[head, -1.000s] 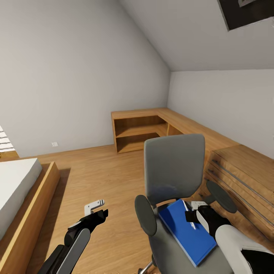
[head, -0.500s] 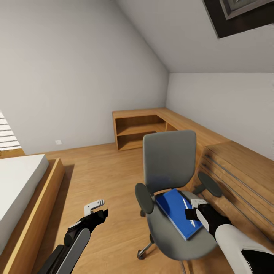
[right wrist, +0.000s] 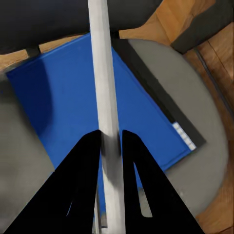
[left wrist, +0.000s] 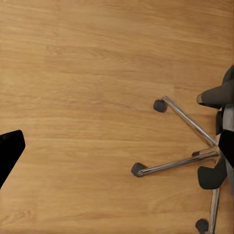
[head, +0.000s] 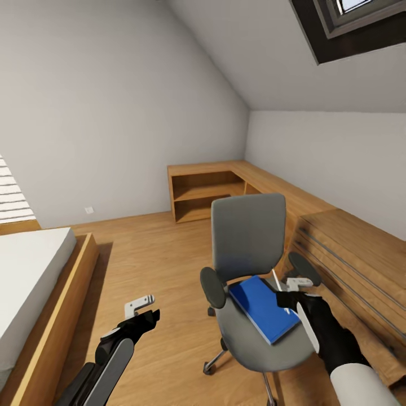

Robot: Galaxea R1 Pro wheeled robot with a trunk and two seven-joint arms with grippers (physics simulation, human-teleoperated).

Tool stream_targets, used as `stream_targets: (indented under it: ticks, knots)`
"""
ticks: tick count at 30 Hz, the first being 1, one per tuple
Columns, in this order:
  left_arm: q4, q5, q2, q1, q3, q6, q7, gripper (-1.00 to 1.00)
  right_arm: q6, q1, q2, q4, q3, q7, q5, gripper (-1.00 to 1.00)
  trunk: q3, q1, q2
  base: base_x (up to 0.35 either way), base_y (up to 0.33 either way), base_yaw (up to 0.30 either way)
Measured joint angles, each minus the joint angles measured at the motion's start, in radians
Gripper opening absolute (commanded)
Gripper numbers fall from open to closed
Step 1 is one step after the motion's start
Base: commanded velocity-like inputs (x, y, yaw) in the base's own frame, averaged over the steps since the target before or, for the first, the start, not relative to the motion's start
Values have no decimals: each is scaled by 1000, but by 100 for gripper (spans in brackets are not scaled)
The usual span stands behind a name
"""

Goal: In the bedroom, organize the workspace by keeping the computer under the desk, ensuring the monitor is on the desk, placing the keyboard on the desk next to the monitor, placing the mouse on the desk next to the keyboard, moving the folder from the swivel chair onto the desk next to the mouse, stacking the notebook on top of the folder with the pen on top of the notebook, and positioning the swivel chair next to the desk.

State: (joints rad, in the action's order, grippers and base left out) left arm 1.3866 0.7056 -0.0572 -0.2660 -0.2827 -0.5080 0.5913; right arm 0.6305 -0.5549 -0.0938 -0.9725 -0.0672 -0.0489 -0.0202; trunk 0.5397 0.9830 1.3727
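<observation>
Blue folder lies flat on swivel chair.

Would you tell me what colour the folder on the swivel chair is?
Bright blue; the folder shows best in the right wrist view.

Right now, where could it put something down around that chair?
Bare wood floor lies open between the bed and the swivel chair. The chair seat is crowded: the folder covers much of it, with the right hand above.
</observation>
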Motion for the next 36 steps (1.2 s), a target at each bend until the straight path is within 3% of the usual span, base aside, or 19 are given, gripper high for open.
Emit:
stream_targets:
  ticks: [4,8,13,23,26,30,31,36]
  knots:
    - [7,0,0,0,-1,1,0,100,95,99,33,-229,-6,0,56,-100,-13,-15,-28,-2,0,0]
    - [56,0,-1,16,-1,2,0,100,159,176,44,-395,-8,-1,79,-100,-25,-31,-56,0,0,0]
    - [158,-1,-2,74,-1,1,0,100,179,218,46,-481,-8,-2,103,-100,-41,-50,-91,0,0,0]
    - [217,0,-2,114,-2,-3,6,100,185,228,47,-536,-30,-2,117,-100,-72,-88,-161,0,0,0]
    - [217,0,-2,115,-3,-4,6,100,185,229,60,-548,-38,-1,117,-100,-82,-100,-182,0,0,0]
    - [215,0,-2,115,-3,-4,6,100,185,229,65,-550,-66,-1,117,-100,-94,-115,-210,0,0,-44]
    - [214,0,0,115,-25,-4,7,100,184,229,67,-551,-104,-1,114,-100,-97,-119,-217,0,0,-210]
    - [213,-1,0,115,-38,-4,8,100,179,229,74,-552,-124,-2,118,-100,-113,-138,-252,0,0,-90]
